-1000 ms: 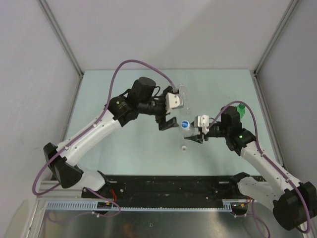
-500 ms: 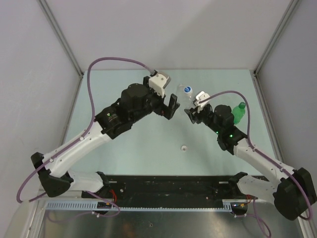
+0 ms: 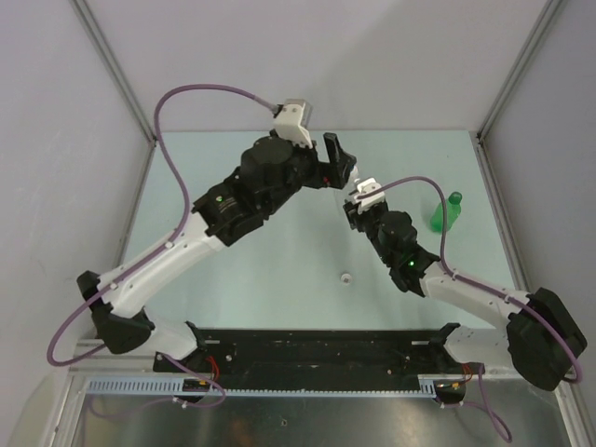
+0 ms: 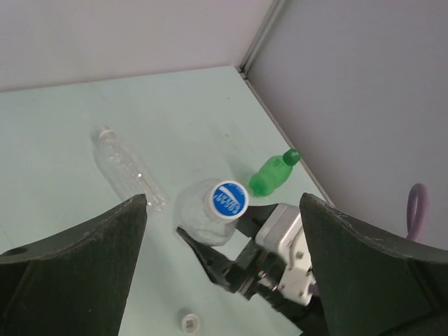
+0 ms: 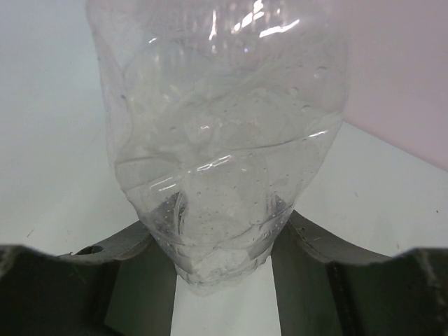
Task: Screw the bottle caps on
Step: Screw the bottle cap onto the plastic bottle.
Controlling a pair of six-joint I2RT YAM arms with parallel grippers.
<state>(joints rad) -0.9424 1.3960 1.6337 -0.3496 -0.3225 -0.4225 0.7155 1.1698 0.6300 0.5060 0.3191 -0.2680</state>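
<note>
My right gripper (image 5: 224, 248) is shut on a clear ribbed bottle (image 5: 217, 133), its fingers (image 5: 122, 262) clamping the lower body. In the left wrist view this bottle (image 4: 203, 217) stands upright with a white, blue-topped cap (image 4: 229, 198) on its neck. My left gripper (image 4: 222, 210) is open and empty, looking down on that cap from above. In the top view the left gripper (image 3: 337, 160) covers the bottle, with the right gripper (image 3: 355, 200) just below it. A second clear bottle (image 4: 126, 168) lies uncapped on the table. A loose white cap (image 4: 189, 322) lies on the table (image 3: 345, 277).
The green bottle (image 3: 447, 212) stands at the right with its green cap (image 4: 292, 155) on, close to the right wall. Grey walls enclose the pale green table (image 3: 233, 279) on three sides. A purple cable (image 3: 186, 93) loops above the left arm.
The right gripper carried the capped clear bottle from mid-table toward the back. The left gripper swung toward the cap, rose and now hangs open above it.
</note>
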